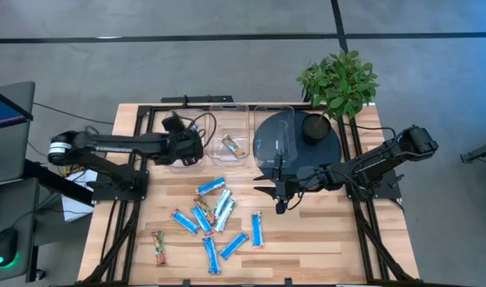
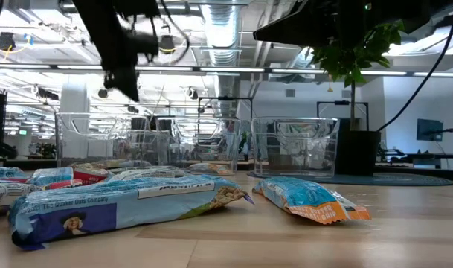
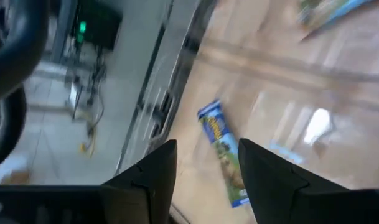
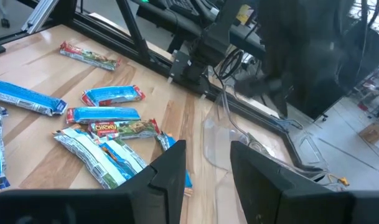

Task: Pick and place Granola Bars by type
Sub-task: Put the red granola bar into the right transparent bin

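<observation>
Granola bars [image 1: 215,217] lie scattered on the front half of the wooden table [image 1: 322,247], and we see most of them in blue wrappers, bunched in a loose cluster near the middle. One red-and-green bar [image 1: 158,248] lies apart toward the front left corner, and another blue bar [image 1: 257,229] sits at the right edge of the group. A single bar [image 1: 234,146] already rests inside the middle clear bin [image 1: 244,119] at the back of the table.

We find the left gripper [image 1: 196,147] raised over the leftmost clear bin [image 1: 169,163], well behind the cluster and touching none of the bars on the table. Its wrist camera looks down between its two dark fingers [image 3: 158,177], which stand apart with nothing between them; a blue-ended bar [image 3: 223,151] lies below them on a pale surface.

We see the right gripper [image 1: 278,198] hovering just to the right of the cluster, near a round dark mat [image 1: 322,147] and a potted plant [image 1: 338,80]. Its fingers [image 4: 167,174] are also spread and empty, and past them we make out the blue bars [image 4: 105,115] and a silvery-green one [image 4: 93,149] on the wood.

From table height, a long blue bar [image 2: 129,205] fills the foreground with the bins [image 2: 293,145] behind.
</observation>
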